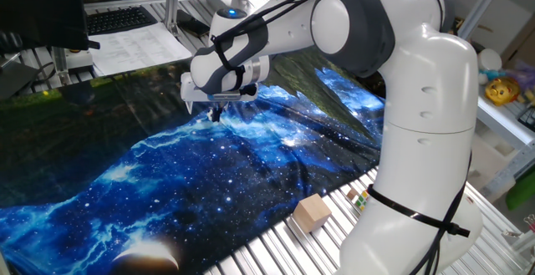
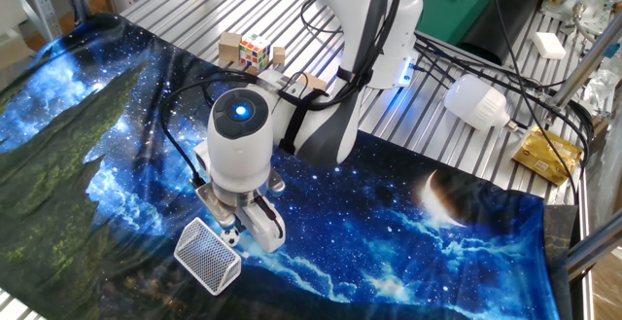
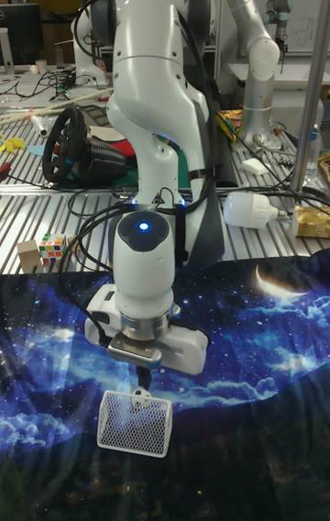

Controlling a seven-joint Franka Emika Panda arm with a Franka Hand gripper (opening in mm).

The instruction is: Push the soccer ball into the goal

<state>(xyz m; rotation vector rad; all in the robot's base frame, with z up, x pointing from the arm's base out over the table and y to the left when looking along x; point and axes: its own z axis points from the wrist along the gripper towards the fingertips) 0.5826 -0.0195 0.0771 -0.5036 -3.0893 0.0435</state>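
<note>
The goal (image 2: 207,255) is a small white mesh frame lying on the blue galaxy cloth (image 2: 408,232); it also shows in the tall fixed view, goal (image 3: 136,422). The soccer ball (image 2: 231,233) is a tiny white and black sphere at the goal's open side, ball (image 3: 139,398) right at the frame's upper edge. My gripper (image 2: 236,226) points straight down just behind the ball, its fingers together and holding nothing. Seen from the tall fixed view, the gripper (image 3: 142,381) hangs directly above the ball. In one fixed view the gripper (image 1: 216,113) hides most of the goal and part of the ball.
A tan wooden block (image 1: 312,211) lies on the slatted table near the arm's base. A multicoloured puzzle cube (image 2: 255,51) and wooden blocks (image 2: 229,47) sit beyond the cloth. A white bulb (image 2: 476,101) and a yellow packet (image 2: 544,155) lie at the right.
</note>
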